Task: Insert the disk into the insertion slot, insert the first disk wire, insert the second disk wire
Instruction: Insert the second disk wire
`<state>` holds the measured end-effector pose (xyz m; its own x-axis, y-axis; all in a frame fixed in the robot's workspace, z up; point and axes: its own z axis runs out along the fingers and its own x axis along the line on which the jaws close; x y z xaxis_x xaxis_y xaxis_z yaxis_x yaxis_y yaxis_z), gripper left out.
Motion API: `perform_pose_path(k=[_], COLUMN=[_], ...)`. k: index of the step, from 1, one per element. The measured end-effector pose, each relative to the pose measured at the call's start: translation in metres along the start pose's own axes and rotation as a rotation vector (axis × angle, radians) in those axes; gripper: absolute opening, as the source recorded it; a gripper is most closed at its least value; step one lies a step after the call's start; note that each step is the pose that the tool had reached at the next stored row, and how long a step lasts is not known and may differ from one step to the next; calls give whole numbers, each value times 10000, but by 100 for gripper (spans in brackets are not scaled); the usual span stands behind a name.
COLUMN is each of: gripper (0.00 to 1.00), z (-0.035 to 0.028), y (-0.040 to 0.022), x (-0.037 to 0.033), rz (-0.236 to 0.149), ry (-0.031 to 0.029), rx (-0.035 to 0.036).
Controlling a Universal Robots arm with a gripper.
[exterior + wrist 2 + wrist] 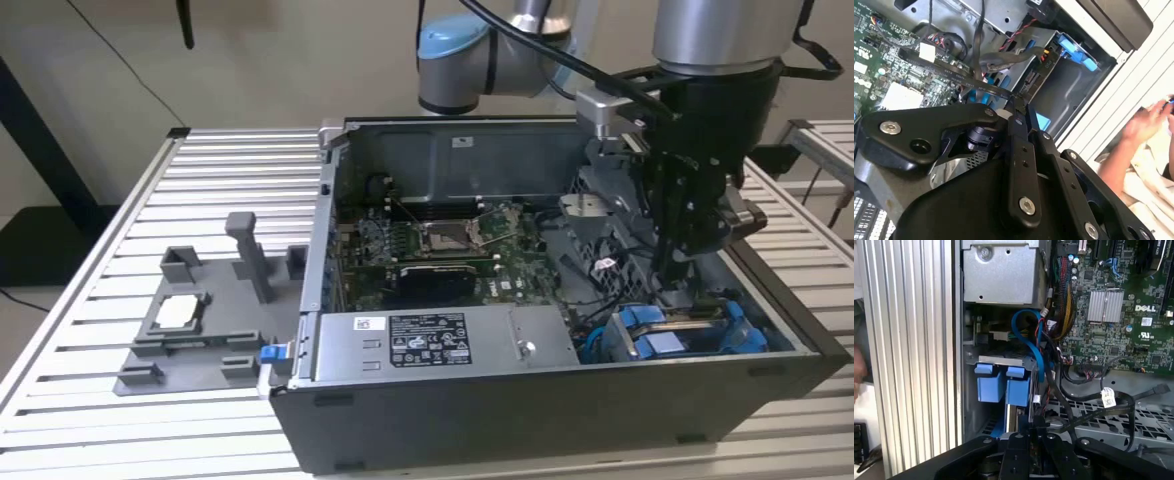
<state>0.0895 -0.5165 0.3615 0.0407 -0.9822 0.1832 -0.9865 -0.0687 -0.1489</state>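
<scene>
My pincer (683, 282), closed on a thin black wire (989, 89), hangs just behind the disk (681, 335) seated in the slot (1004, 362) at the case's front corner.

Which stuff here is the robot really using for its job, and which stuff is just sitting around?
For the job:
- gripper, down inside the computer case
- insertion slot with blue tabs
- black wire by the gripper

Just lying about:
- grey holder tray on the table
- green motherboard
- grey metal box with stickers
</scene>
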Motion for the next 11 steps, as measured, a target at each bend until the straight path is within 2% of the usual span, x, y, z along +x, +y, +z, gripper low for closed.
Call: perform_pose_path(k=[3,4,8,11], gripper=[16,16,16,16], z=[19,25,50,66], y=[-11,-14,-38,-76], x=[39,56,114,138], rz=[63,76,88,69], ry=[-387,-488,-728,-839], rx=[13,1,-159,-391])
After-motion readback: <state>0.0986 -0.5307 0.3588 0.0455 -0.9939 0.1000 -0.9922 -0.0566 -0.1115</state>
